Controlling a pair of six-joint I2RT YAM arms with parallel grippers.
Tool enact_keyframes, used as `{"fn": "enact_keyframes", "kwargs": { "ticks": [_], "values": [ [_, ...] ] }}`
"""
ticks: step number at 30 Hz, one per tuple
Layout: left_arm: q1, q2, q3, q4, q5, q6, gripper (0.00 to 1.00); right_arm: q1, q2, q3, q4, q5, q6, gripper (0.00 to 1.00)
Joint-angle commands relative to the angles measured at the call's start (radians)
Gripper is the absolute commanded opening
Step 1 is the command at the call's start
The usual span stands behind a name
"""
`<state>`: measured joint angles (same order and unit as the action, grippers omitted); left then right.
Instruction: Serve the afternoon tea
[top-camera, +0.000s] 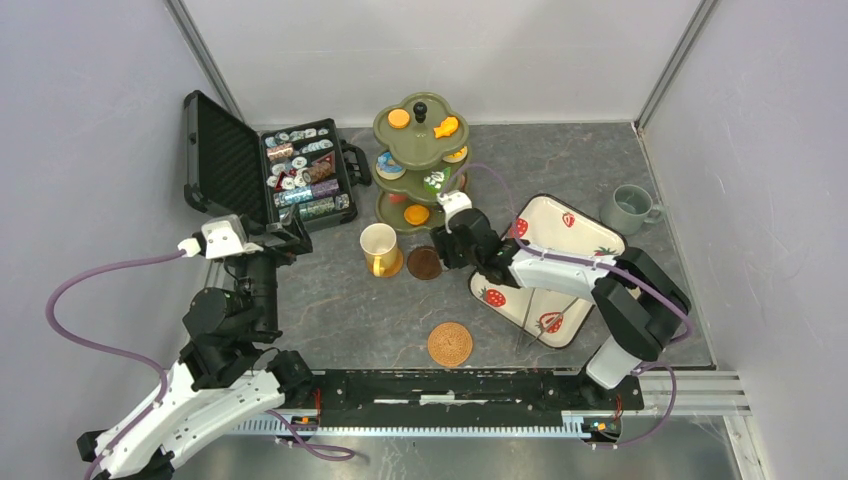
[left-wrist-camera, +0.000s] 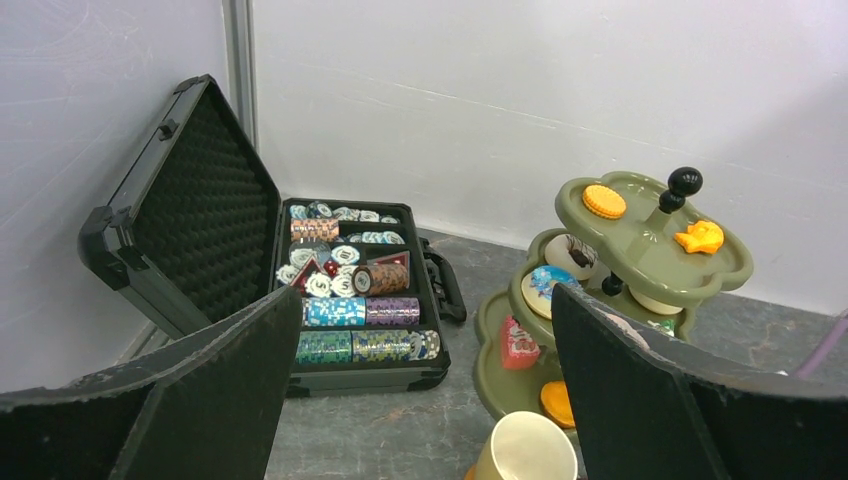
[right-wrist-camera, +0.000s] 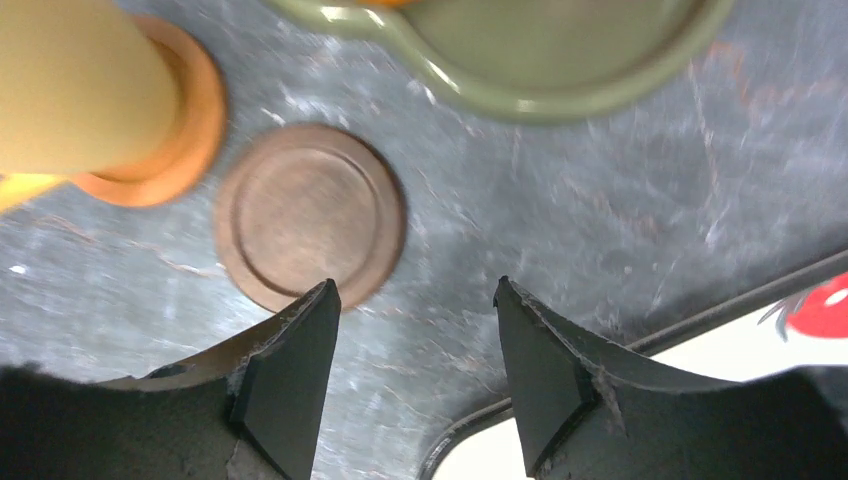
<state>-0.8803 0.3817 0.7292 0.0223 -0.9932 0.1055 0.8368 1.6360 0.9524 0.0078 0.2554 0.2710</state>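
The olive-green three-tier stand (top-camera: 384, 127) holds small toy cakes and donuts at the back centre. In front of it a yellow mug (top-camera: 378, 246) stands on a brown coaster (top-camera: 393, 267). A second, darker coaster (top-camera: 424, 263) lies bare beside it. My right gripper (top-camera: 446, 252) hovers open just right of that coaster (right-wrist-camera: 310, 215), with nothing between its fingers (right-wrist-camera: 290, 370). A third coaster (top-camera: 450, 344) lies nearer the arms. The grey-green mug (top-camera: 630, 208) stands far right. My left gripper (left-wrist-camera: 425, 295) is open and empty, facing the stand (left-wrist-camera: 640, 250) and the mug (left-wrist-camera: 525, 450).
An open black case of poker chips (top-camera: 300, 175) sits at the back left, its lid raised. A white tray with strawberry prints (top-camera: 575, 235) lies under my right arm; its dark rim (right-wrist-camera: 640, 345) runs just below the right fingers. Walls close the area in.
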Motion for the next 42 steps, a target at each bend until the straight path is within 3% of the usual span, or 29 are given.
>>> {"fn": "enact_keyframes", "kwargs": {
  "ticks": [1,5,14,30,35,42],
  "values": [
    [0.006,-0.009,0.003,0.002,-0.001,-0.003,1.0,-0.098,-0.013,-0.145,0.126,-0.188,0.129,0.66],
    [0.006,0.001,0.004,0.002,0.002,-0.004,1.0,-0.15,0.005,-0.229,0.254,-0.318,0.208,0.64],
    [0.006,0.016,0.007,-0.003,0.006,-0.005,1.0,-0.154,0.119,-0.179,0.332,-0.43,0.269,0.55],
    [0.006,0.019,0.016,-0.018,0.021,-0.03,1.0,-0.153,0.177,-0.096,0.401,-0.509,0.308,0.52],
    [0.006,0.01,0.018,-0.043,0.021,-0.038,1.0,-0.153,0.128,-0.064,0.308,-0.419,0.253,0.54],
    [0.006,0.005,0.026,-0.058,0.037,-0.054,1.0,-0.155,-0.072,0.033,0.028,-0.153,0.016,0.69]
  ]
}}
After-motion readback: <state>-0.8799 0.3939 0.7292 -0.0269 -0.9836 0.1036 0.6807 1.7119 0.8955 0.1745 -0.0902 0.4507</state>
